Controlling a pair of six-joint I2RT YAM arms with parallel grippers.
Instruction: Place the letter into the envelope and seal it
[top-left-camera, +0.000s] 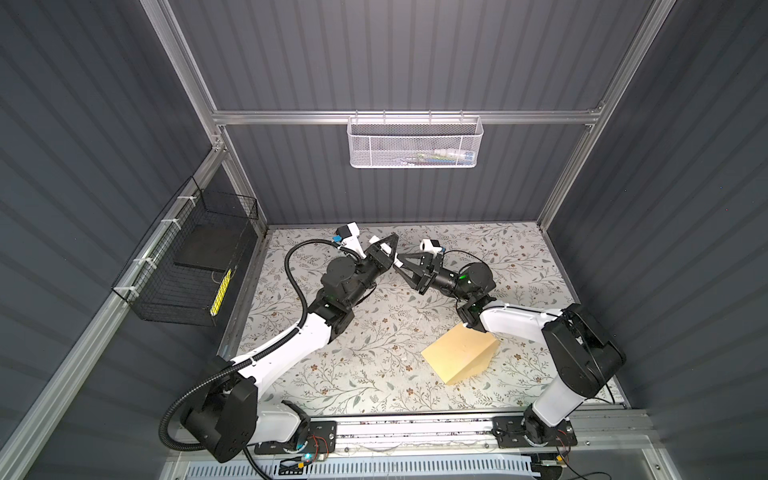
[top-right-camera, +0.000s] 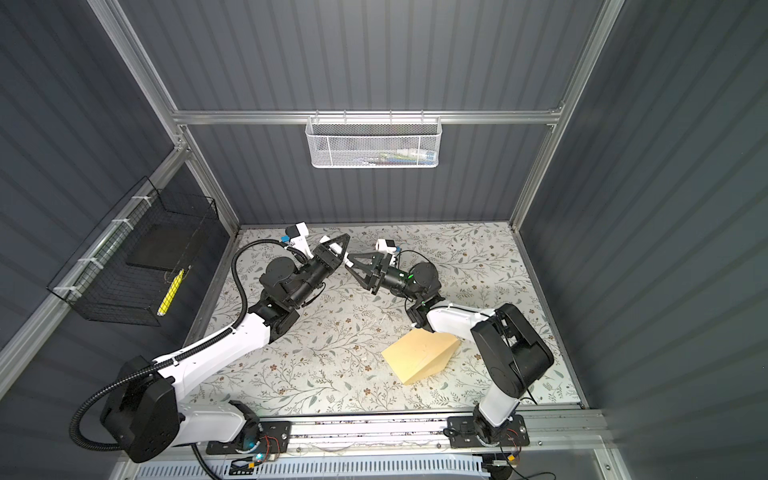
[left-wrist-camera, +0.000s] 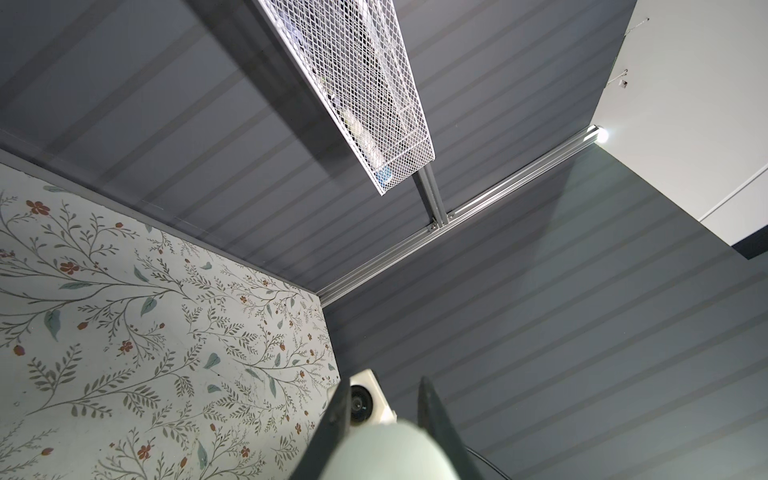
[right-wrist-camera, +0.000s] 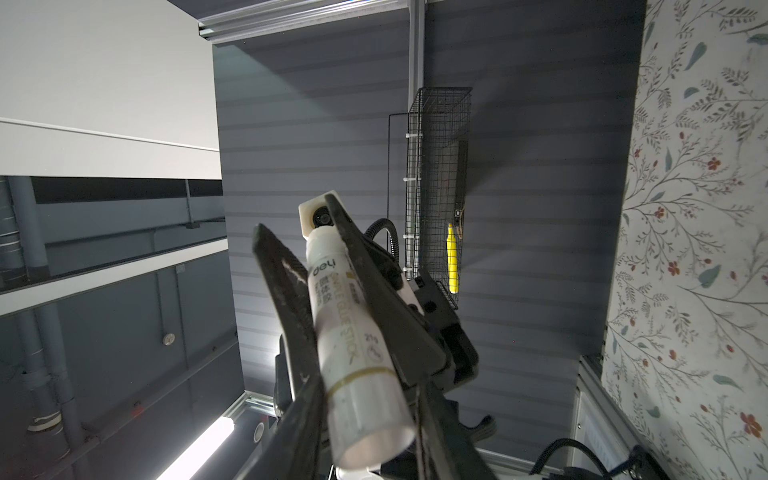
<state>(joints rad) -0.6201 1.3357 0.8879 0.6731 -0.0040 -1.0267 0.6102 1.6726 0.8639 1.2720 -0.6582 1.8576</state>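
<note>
The tan envelope (top-left-camera: 455, 353) (top-right-camera: 417, 353) lies flat at the front right of the floral table, partly under my right forearm, its flap side angled up. The letter shows in no view. Both grippers meet in the air over the back middle of the table. My left gripper (top-left-camera: 388, 249) (top-right-camera: 338, 249) (left-wrist-camera: 384, 386) is shut on a white glue stick (right-wrist-camera: 345, 332) (left-wrist-camera: 386, 453). My right gripper (top-left-camera: 400, 262) (top-right-camera: 351, 262) (right-wrist-camera: 365, 399) has its jaws close on either side of the stick's cap end. One jaw touches it; contact on the other side is unclear.
A white mesh basket (top-left-camera: 415, 143) hangs on the back wall. On the left wall, a black wire basket (top-left-camera: 195, 266) holds a yellow marker (top-left-camera: 220, 291). The arms' base rail (top-left-camera: 415, 432) runs along the table's front edge.
</note>
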